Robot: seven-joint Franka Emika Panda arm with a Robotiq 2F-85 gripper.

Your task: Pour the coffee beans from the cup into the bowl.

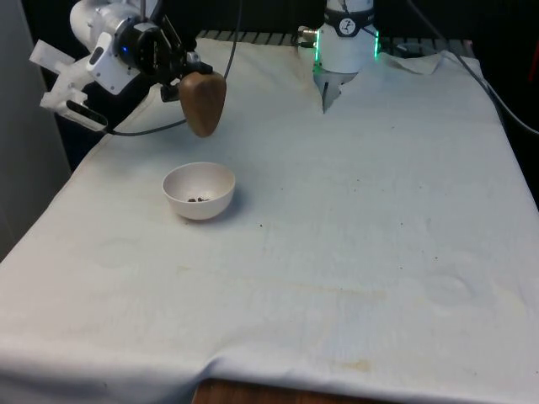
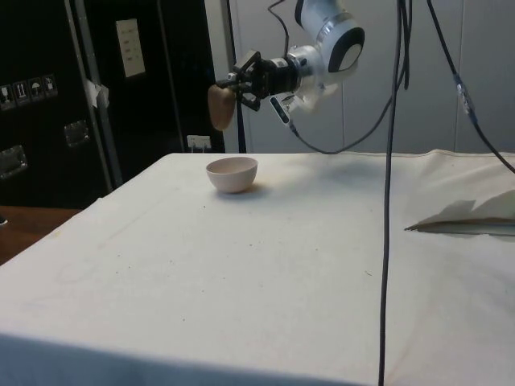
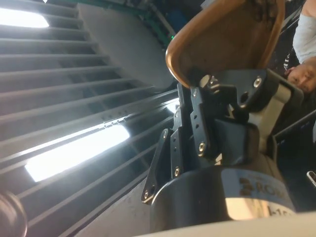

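A brown wooden cup (image 1: 205,103) hangs tilted in the air, with my gripper (image 1: 179,82) shut on its rim. It is above and a little behind the white bowl (image 1: 200,209), which stands on the cloth at the front view's left. A few dark coffee beans (image 1: 197,199) lie in the bowl's bottom. From the side, the cup (image 2: 220,107) is held out from the gripper (image 2: 243,87) above the bowl (image 2: 232,176). In the wrist view the fingers (image 3: 200,116) clamp the cup's wall (image 3: 224,42), and its inside faces the camera.
A black cable (image 1: 152,128) loops from the arm near the table's edge. A fold of cloth (image 2: 471,215) lies on the table beside the hanging cables (image 2: 386,201). A person's face (image 3: 302,74) shows in the wrist view.
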